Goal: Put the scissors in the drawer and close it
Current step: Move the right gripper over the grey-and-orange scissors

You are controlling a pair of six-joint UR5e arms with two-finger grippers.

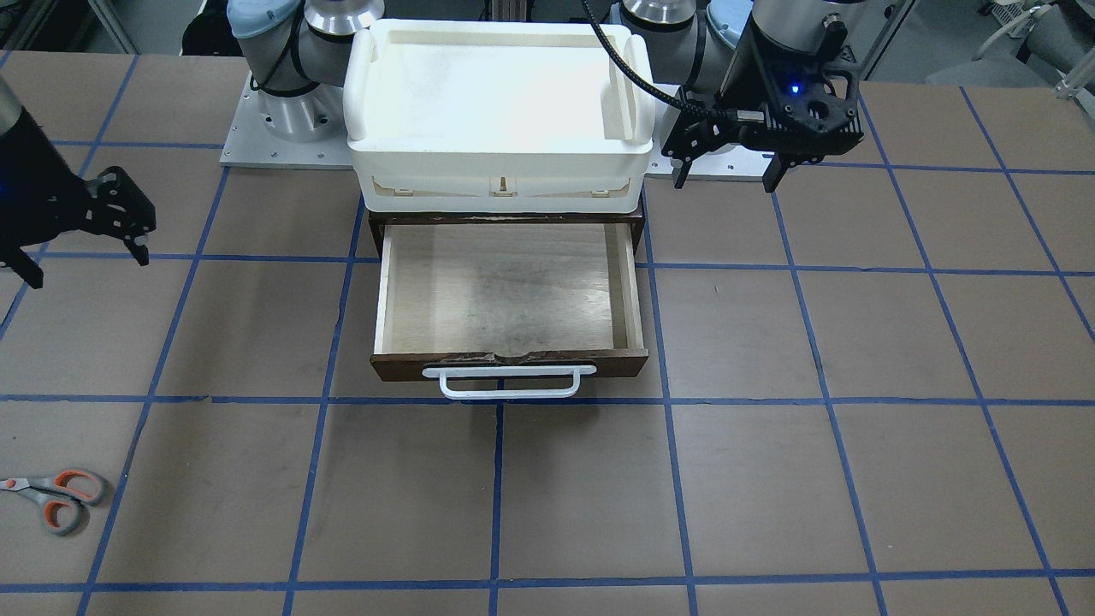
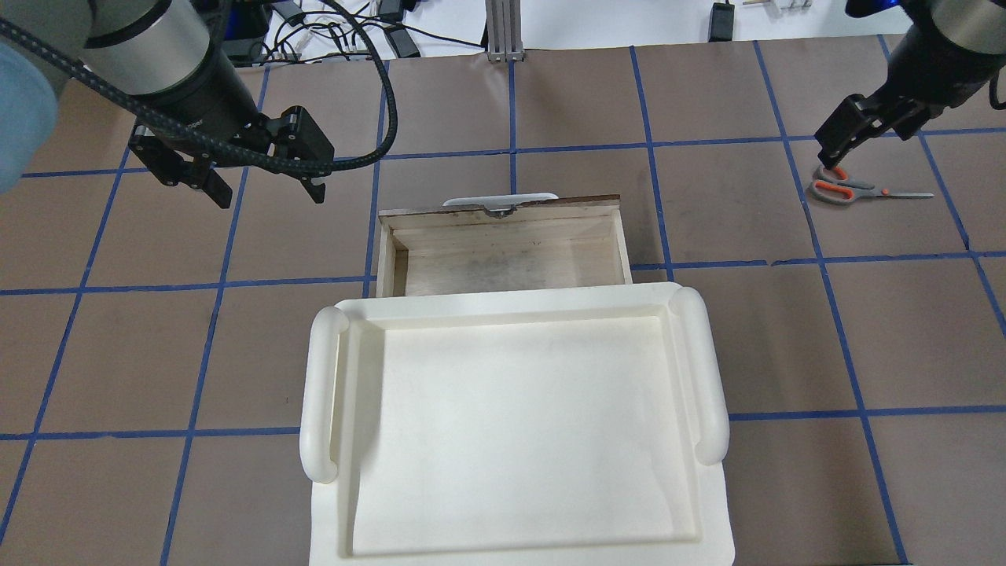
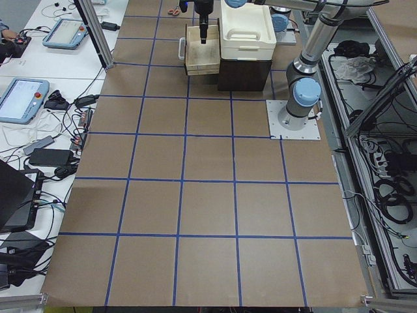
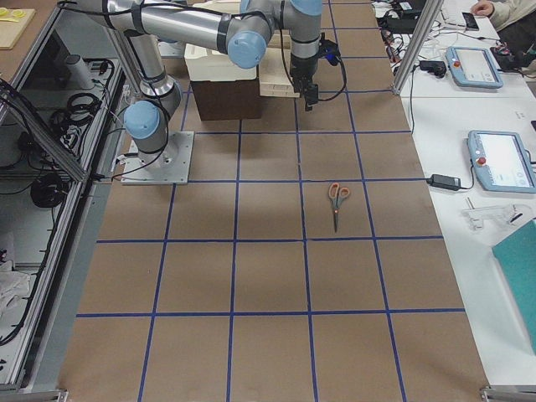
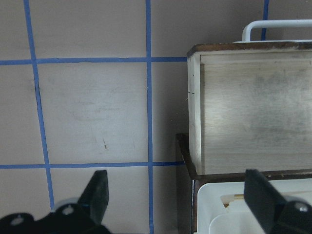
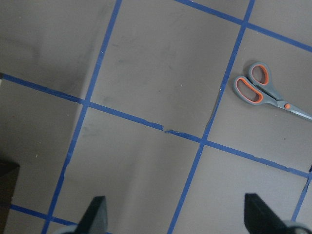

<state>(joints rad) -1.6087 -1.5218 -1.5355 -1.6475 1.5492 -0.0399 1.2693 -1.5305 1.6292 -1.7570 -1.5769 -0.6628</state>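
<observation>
Since scissors (image 1: 56,496) lie flat on table, well right of open drawer (image 1: 509,364), blades pointing outward, right gripper (image 1: 85,265) is nearer: spread wide, empty, scissors farther forward. Left gripper (image 1: 725,181) wide, empty.

The tabletop (image 1: 855,479) is brown with a blue taped grid. The drawer (image 1: 402,366) is dark brown outside, pale wood inside, its handle (image 1: 505,393) white. The scissors (image 1: 43,489) are grey with orange-lined loops. The tray (image 2: 511,310) is cream-white.

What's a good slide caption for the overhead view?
Drawer pulled open and empty; scissors lie far right, near the open right claw.
</observation>
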